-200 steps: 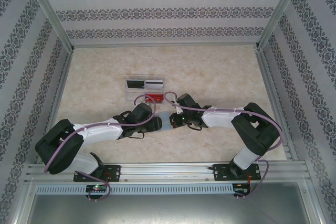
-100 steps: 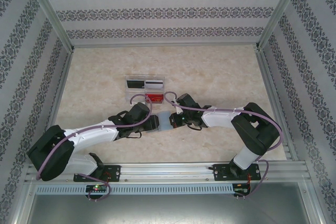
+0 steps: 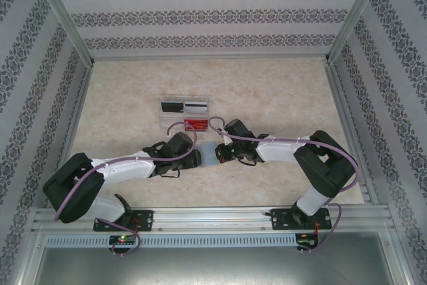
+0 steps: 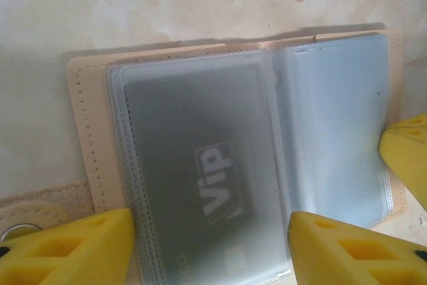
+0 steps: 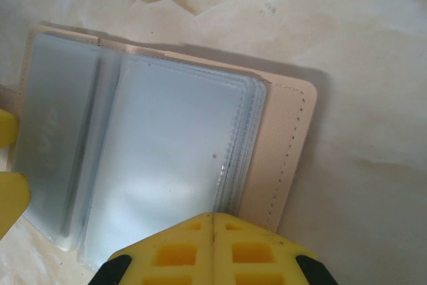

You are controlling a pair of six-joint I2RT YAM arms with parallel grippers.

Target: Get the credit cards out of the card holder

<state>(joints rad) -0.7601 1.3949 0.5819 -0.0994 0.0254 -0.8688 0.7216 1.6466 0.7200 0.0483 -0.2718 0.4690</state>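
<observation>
Card holder (image 4: 333,131) stays open on the tabletop (image 4: 133,5), right gripper (image 5: 213,221) pressed together at its edge, left gripper (image 4: 210,218) spread, barely shifted, over the still-sleeved card (image 4: 193,165).

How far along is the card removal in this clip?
Done: the card holder lies open. In hand: the open left gripper straddles the sleeve holding the Vip card; the shut right gripper is at the opposite page. Remaining: that card is not out yet.

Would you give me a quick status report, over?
Left gripper jaws open around Vip card. Right gripper jaws shut at card holder edge. Card not yet out.
</observation>
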